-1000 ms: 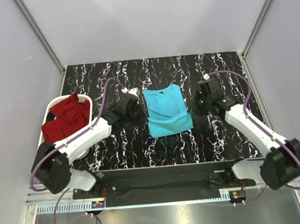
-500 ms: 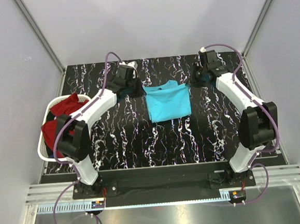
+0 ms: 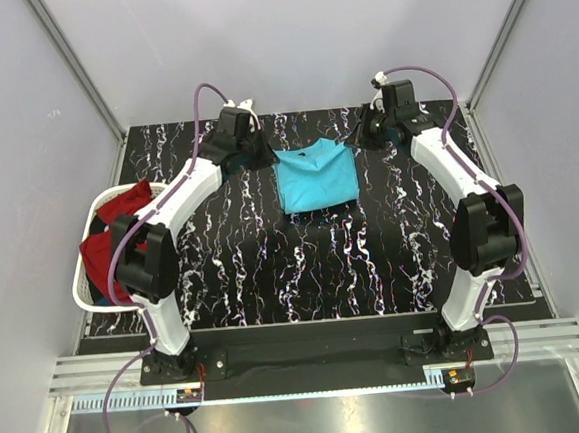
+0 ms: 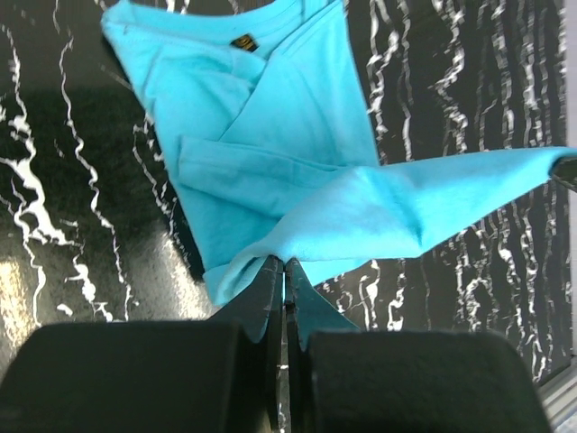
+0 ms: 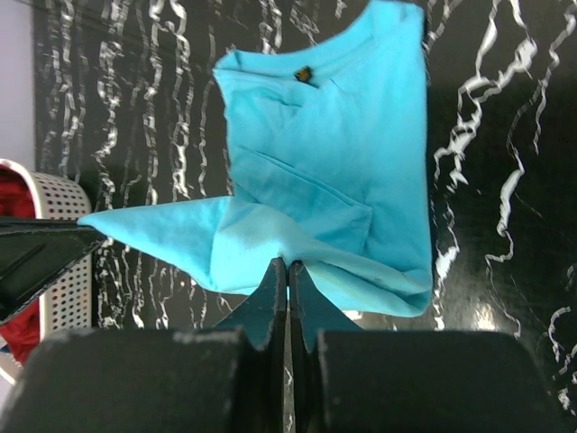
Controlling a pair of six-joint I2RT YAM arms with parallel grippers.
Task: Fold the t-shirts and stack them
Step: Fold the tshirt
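Note:
The turquoise t-shirt point(image 3: 314, 174) lies partly folded at the far middle of the black marbled table, collar toward the back. My left gripper point(image 3: 266, 156) is shut on its left end and my right gripper point(image 3: 358, 141) is shut on its right end, holding a lifted edge stretched between them. The left wrist view shows the pinch point(image 4: 282, 262) under the shirt point(image 4: 270, 153). The right wrist view shows the same point(image 5: 288, 263) with the shirt point(image 5: 334, 153). The dark red t-shirt point(image 3: 106, 246) lies crumpled in the basket at the left.
The white plastic laundry basket point(image 3: 79, 283) stands at the table's left edge and also shows in the right wrist view point(image 5: 59, 207). Grey walls close in the table at the back and both sides. Both arms reach far toward the back.
Both arms have stretched toward the back of the table, carrying the held edge of the turquoise shirt with them. The shirt now lies farther back and looks shorter.

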